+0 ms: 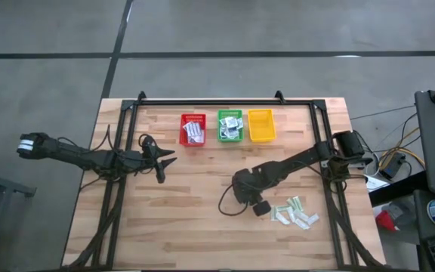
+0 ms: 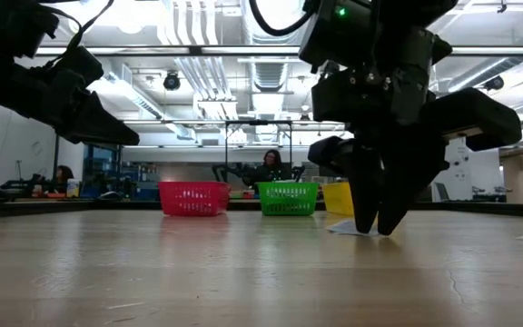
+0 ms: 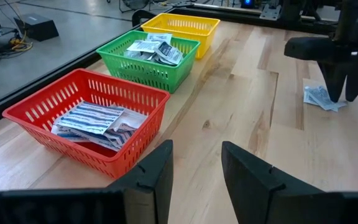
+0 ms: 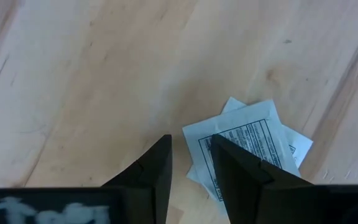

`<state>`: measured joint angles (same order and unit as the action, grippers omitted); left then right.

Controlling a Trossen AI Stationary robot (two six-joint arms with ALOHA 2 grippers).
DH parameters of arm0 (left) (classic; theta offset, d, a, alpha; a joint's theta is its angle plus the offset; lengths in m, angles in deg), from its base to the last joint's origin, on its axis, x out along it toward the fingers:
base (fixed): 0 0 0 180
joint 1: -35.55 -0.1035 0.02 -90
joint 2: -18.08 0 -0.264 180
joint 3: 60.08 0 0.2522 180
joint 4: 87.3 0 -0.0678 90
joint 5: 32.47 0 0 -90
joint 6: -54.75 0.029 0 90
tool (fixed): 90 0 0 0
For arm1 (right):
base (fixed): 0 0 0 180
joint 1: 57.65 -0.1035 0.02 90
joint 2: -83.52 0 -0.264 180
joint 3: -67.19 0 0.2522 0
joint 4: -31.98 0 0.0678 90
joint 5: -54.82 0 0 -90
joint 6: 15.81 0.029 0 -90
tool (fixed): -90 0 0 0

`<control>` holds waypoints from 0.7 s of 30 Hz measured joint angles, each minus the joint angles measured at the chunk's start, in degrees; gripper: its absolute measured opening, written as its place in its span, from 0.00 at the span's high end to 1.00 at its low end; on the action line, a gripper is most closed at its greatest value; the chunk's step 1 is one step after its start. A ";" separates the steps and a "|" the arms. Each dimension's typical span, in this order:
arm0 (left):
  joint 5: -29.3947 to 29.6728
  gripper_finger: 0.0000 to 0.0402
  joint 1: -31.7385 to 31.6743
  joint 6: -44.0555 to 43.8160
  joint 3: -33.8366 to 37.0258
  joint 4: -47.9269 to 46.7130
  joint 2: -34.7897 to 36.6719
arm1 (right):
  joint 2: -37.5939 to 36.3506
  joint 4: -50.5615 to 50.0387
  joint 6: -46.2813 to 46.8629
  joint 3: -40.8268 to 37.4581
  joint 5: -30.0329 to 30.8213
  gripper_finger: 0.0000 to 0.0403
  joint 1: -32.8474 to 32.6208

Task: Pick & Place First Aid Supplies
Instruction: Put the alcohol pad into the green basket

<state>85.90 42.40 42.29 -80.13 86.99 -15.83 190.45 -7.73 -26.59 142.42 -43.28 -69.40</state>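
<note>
Two overlapping square white-blue packets (image 4: 253,146) lie flat on the wooden table, at the near-right pile of loose first aid supplies (image 1: 296,213). My right gripper (image 4: 190,149) points steeply down at them, open by a narrow gap that stands over the top packet's edge (image 4: 194,152). In the low view its fingertips (image 2: 376,231) are down at table height. Oblong blue-striped packets (image 3: 95,119) fill the red basket (image 3: 135,146); square packets (image 3: 153,50) fill the green basket (image 3: 138,71). My left gripper (image 3: 196,158) waits open at the table's left (image 1: 163,162). My right gripper comes from above, slanting down, onto the edge of the top square packet (image 4: 199,155), which lies flat on the table. One finger (image 4: 241,180) hides part of that packet. Whether the fingertips touch it, I cannot tell.
Red, green and yellow baskets (image 1: 261,125) stand in a row at the table's far edge. A black rail frame (image 1: 210,103) runs around the tabletop. A dark cable (image 1: 225,202) loops beside the right gripper. A person (image 2: 271,165) sits in the room beyond the table.
</note>
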 joint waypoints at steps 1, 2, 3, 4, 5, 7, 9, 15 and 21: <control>0.02 0.67 0.00 0.02 -0.02 0.00 0.00 | 0.00 0.10 -0.01 0.00 0.44 0.73 -0.03; 0.02 0.67 -0.02 0.00 -0.02 0.00 0.00 | 0.00 0.12 -0.06 -0.01 0.69 0.74 -0.04; 0.02 0.67 0.00 0.01 0.00 0.00 0.00 | 0.00 0.16 -0.08 -0.06 0.81 0.74 -0.04; 0.01 0.67 -0.01 0.02 -0.02 0.00 0.00 | 0.00 0.23 0.09 -0.12 0.91 0.75 -0.02; 0.02 0.67 -0.01 0.02 0.00 0.00 0.00 | 0.00 0.29 0.42 -0.26 1.37 0.77 -0.02; 0.02 0.67 0.00 0.02 -0.01 0.00 0.00 | -0.07 0.53 0.91 -0.66 2.30 0.80 -0.05; 0.00 0.67 0.00 0.00 -0.02 0.00 0.00 | -0.07 0.70 1.67 -1.08 2.43 0.83 -0.04; 0.00 0.67 0.00 -0.11 -0.02 0.00 0.00 | -0.17 1.69 3.64 -2.81 2.74 0.94 -0.01; 0.00 0.67 -0.02 -0.14 -0.02 0.00 0.00 | -0.51 1.07 8.38 -2.74 2.08 0.97 0.06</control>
<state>85.89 42.38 42.15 -80.15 86.99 -15.83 189.94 -6.66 -18.21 139.68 -41.20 -69.34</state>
